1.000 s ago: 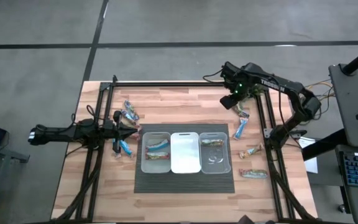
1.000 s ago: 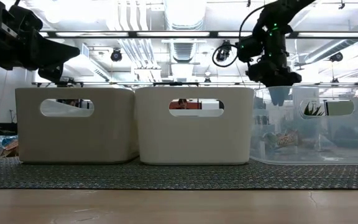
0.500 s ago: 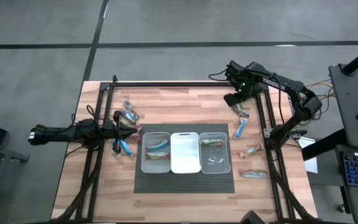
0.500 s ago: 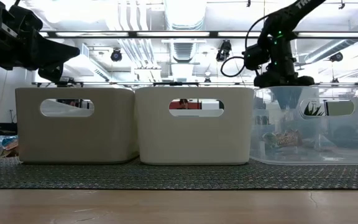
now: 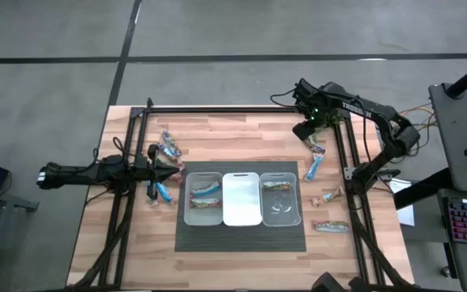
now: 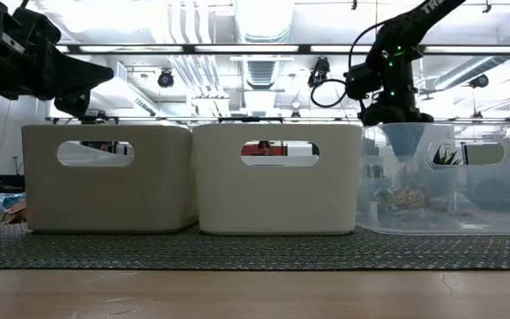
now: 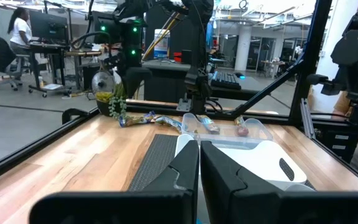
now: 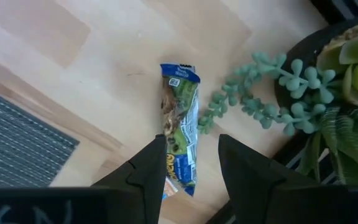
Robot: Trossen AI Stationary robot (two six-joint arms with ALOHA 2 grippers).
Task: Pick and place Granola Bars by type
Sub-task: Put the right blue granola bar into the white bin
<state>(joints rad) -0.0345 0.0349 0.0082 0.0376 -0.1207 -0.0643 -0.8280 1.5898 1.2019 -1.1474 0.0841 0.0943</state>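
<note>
Blue bar under the right pincer (image 8: 179, 134): a flat oblong foil wrapper, blue at both ends, with a brown-green picture along its middle and a small white label at one end; it is laid flat on the bare wood near the far right corner of the tabletop (image 5: 242, 134), beside the trailing stems of a green plant (image 8: 328, 81).
Other bars, right side: a blue bar (image 5: 314, 168), a tan-brown bar (image 5: 327, 196) and a silvery-brown bar (image 5: 331, 226) are spread along the right edge of the tabletop, apart from each other.
Other bars, left side: a small cluster (image 5: 169, 148) is seen towards the far left, and a blue bar (image 5: 164, 192) just beside the left bin.
Bins: three bins stand in a row on a dark ribbed mat (image 5: 242, 238) at the middle of the tabletop; bars are held in the left bin (image 5: 188, 195) and in the clear right bin (image 5: 298, 199); the middle bin (image 5: 241, 177) shows only white.
Right pincer (image 8: 191, 155): it is held above the blue bar, fingers spread to either side of it and nothing pinched.
Left pincer (image 7: 199, 163): it hangs at the left edge, pointed towards the bins, fingers pressed together with nothing between them.
</note>
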